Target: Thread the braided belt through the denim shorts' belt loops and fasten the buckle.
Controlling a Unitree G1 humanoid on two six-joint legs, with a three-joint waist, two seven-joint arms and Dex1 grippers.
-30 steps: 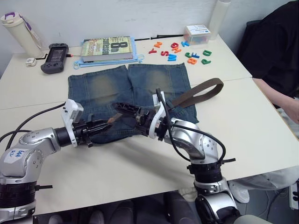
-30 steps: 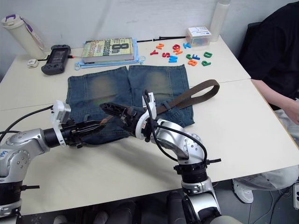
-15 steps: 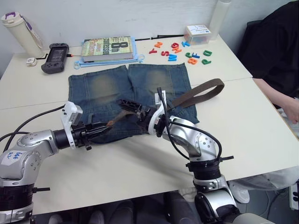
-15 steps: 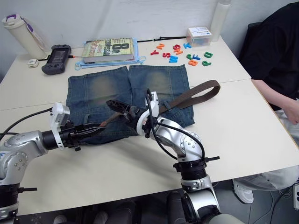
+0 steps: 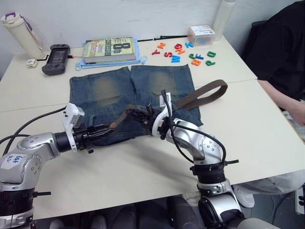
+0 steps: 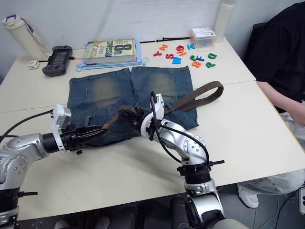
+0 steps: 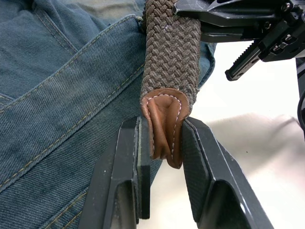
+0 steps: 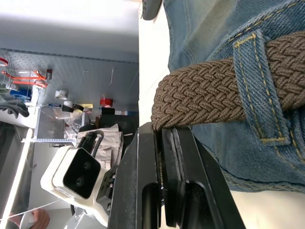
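The dark-brown braided belt's tan leather tip (image 7: 163,123) is pinched by the left gripper (image 7: 164,143), the strap clamped by the right gripper (image 8: 159,138) at 3 o'clock, likely for loop feeding.

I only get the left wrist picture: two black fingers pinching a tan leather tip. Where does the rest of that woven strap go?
Observer: The braided belt runs across the waist of the denim shorts and curves onto the table on the robot's right.
Operator: Whose black claw is that beyond mine?
Observer: The right gripper, shut on the belt just past the left gripper.
Operator: Through any loops?
Observer: Yes, the right wrist view shows it under one belt loop.
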